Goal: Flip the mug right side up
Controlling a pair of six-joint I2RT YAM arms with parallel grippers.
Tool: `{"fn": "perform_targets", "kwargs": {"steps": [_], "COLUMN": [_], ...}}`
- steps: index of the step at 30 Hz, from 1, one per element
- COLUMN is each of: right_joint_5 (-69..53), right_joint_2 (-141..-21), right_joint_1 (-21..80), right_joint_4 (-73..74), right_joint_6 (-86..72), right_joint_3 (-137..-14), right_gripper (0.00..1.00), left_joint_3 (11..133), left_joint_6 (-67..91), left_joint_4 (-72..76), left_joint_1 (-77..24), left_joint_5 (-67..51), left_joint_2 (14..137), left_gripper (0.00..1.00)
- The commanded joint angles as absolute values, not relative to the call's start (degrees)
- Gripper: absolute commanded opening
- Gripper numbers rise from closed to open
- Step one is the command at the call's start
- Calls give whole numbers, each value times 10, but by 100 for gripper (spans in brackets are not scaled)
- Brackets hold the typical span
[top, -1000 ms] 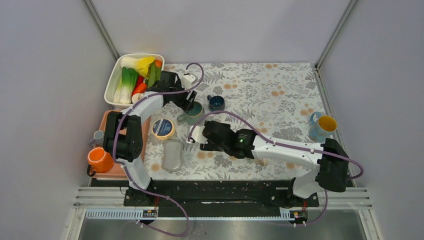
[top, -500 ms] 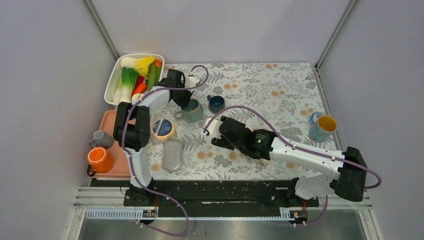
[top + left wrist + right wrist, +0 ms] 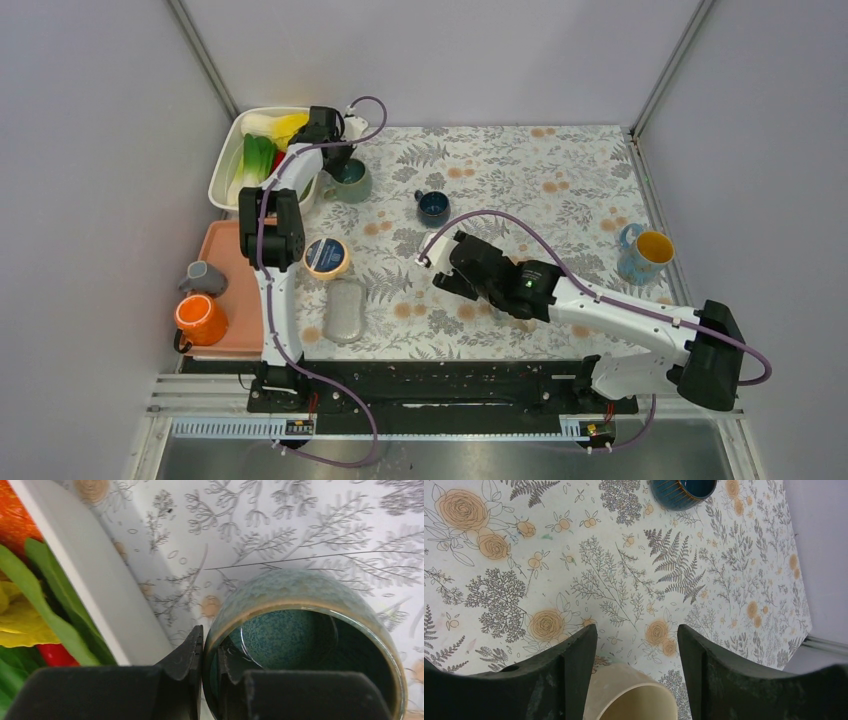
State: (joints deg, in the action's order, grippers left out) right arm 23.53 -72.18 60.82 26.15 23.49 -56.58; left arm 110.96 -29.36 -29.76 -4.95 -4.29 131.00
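Mug (image 3: 351, 182) carried left, rim between left fingers (image 3: 186, 661)

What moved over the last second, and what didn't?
The left gripper, shut on the rim of the green mug, carried it from mid-table away and to the left, up beside the vegetable tray. The right gripper, open, drew back to the right. The small blue cup, tape roll and orange mug stayed put.

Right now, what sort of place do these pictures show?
Probably a robot test cell staged as a kitchen table: bare grey walls enclose a floral tablecloth, a green mug and a white tub of vegetables.
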Motion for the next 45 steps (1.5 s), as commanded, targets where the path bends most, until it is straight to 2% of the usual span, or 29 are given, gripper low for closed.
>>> {"fn": "perform_targets", "kwargs": {"steps": [1, 8, 12, 18, 23, 27, 31, 38, 40, 45], "right_joint_5": [257, 253, 252, 246, 223, 203, 181, 157, 155, 149], "right_joint_2": [-704, -686, -679, -676, -676, -669, -665, -670, -675, -678], "right_joint_1": [603, 603, 603, 599, 574, 568, 568, 568, 568, 568], "right_joint_4": [242, 247, 250, 250, 248, 246, 247, 247, 247, 248], "right_joint_6": [219, 210, 200, 166, 117, 101, 100, 99, 97, 94], "right_joint_3": [-564, -558, -556, -556, -552, -546, -544, -546, -550, -550], "right_gripper": [69, 69, 70, 71, 72, 75, 78, 83, 85, 87], "left_joint_3": [1174, 1162, 1143, 1087, 975, 863, 785, 763, 763, 777], "left_joint_6": [-319, -318, -322, -361, -399, -418, -469, -538, -551, -571], "left_joint_4": [-290, -289, -295, -353, -452, -479, -519, -554, -550, -544], "left_joint_1": [-56, -52, -50, -48, -31, 33, 134, 332, 361, 394], "left_joint_5": [-26, -56, -88, -135, -102, -65, -90, -142, -154, -168], "left_joint_2": [1327, 1286, 1200, 1048, 937, 857, 788, 768, 783, 861], "left_gripper": [8, 49, 63, 70, 73, 85, 88, 95, 99, 99]}}
